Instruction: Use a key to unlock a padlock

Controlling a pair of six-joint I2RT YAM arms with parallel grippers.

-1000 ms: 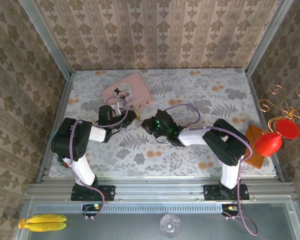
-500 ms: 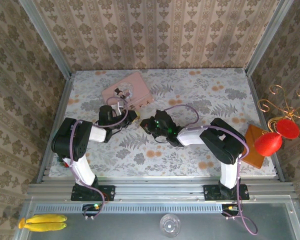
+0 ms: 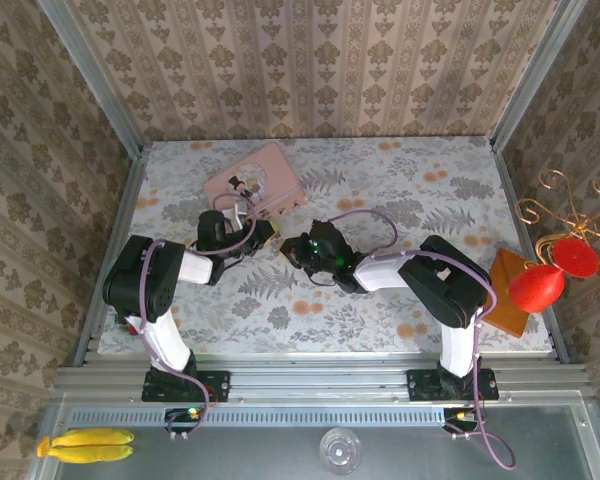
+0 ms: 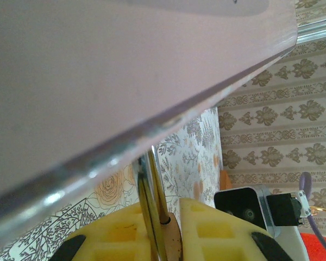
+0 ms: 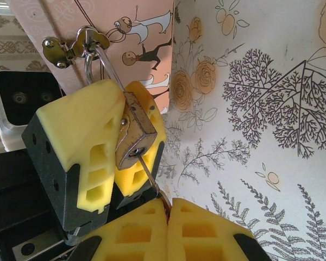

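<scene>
Both arms meet near the middle of the floral table (image 3: pixel 410 190), just in front of the pink tin (image 3: pixel 255 180) with its cartoon couple. The left gripper (image 3: pixel 264 232) reaches in from the left and the right gripper (image 3: pixel 292 247) from the right, tips almost touching.

From the right wrist, the padlock (image 5: pixel 135 130) is a small brass block clamped between the yellow fingers (image 5: pixel 84 136) of the left gripper, keyhole end facing the camera. Its thin silver shackle (image 5: pixel 100 60) rises from the body and hooks through the metal clasp (image 5: pixel 70 46) on the tin's edge. I cannot tell whether the shackle is latched or free.

The right gripper's jaws are pressed together on the key (image 5: pixel 148 173). Only its narrow blade shows, running from between the yellow pads (image 5: pixel 130 234) up to the keyhole, where the tip seems to be inside.

From the left wrist, the tin's pale wall looms close overhead, and the shackle's rods stand up between that gripper's closed pads.
</scene>
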